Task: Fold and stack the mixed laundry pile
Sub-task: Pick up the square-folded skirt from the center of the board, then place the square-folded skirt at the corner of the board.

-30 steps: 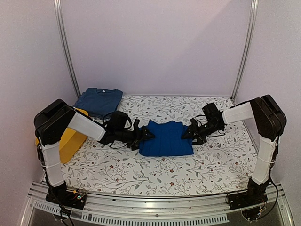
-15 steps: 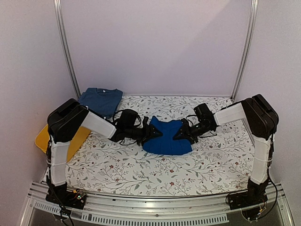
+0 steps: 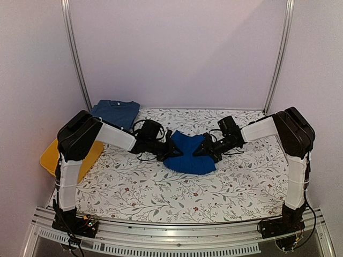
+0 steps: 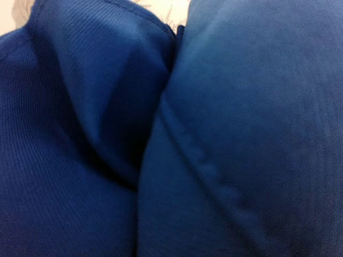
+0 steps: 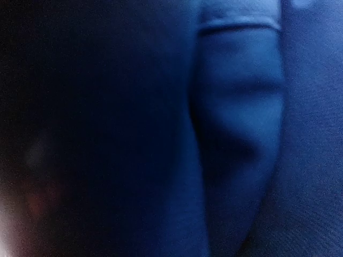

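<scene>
Both arms have drawn inward, bunching the royal-blue piece (image 3: pixel 188 159) narrower at mid-worktop (image 3: pixel 161 190), with the left end effector (image 3: pixel 171 150) and right end effector (image 3: pixel 200 151) buried in its opposite edges, so I cannot tell whether either grips.

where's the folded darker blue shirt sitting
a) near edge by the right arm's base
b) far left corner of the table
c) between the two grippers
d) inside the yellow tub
b: the top view shows the folded darker blue shirt lying flat at the far left corner of the table, while the piece in the middle is the brighter royal-blue garment.
</scene>
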{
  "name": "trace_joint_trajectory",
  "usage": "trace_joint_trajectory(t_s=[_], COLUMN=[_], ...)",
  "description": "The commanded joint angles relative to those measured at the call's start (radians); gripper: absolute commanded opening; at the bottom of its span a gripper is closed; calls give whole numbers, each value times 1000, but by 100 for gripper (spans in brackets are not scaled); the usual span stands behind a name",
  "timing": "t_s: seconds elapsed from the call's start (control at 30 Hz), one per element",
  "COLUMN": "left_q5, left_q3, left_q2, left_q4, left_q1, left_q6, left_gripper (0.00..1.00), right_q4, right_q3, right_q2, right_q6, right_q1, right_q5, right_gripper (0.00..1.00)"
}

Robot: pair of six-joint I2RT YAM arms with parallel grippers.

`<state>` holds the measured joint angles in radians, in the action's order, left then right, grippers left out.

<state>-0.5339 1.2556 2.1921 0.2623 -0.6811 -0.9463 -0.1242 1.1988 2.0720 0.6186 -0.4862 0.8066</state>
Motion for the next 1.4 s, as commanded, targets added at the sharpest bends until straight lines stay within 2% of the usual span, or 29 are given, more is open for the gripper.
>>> trace_joint_trajectory(t_s=[0.0, 0.2, 0.37, 0.6, 0.8, 0.93, 1.37], left_q5=[83, 218, 377, 510, 613, 641, 640], left_q3=[143, 389, 548, 731, 905, 1019, 1034], left_q2=[-17, 3, 10, 15, 48, 81, 15], left_q4=[-366, -725, -905, -997, -1057, -1121, -1111], left_q1=[20, 72, 114, 173, 192, 218, 301], left_q6=[235, 455, 619, 798, 1018, 1080, 1185], left_gripper=[0, 0, 0, 0, 0, 0, 0], right_q4=[-25, -64, -140, -190, -213, -222, -221], right_q3=[28, -23, -44, -94, -104, -100, -100], right_q2=[-5, -112, -180, -213, -228, -232, -232], right_q6=[4, 2, -51, -100, -121, -129, -127], right_q1=[20, 105, 139, 147, 147, 148, 149], right_q5=[-28, -41, -58, -73, -86, -88, -92], right_gripper=[65, 81, 85, 86, 86, 87, 87])
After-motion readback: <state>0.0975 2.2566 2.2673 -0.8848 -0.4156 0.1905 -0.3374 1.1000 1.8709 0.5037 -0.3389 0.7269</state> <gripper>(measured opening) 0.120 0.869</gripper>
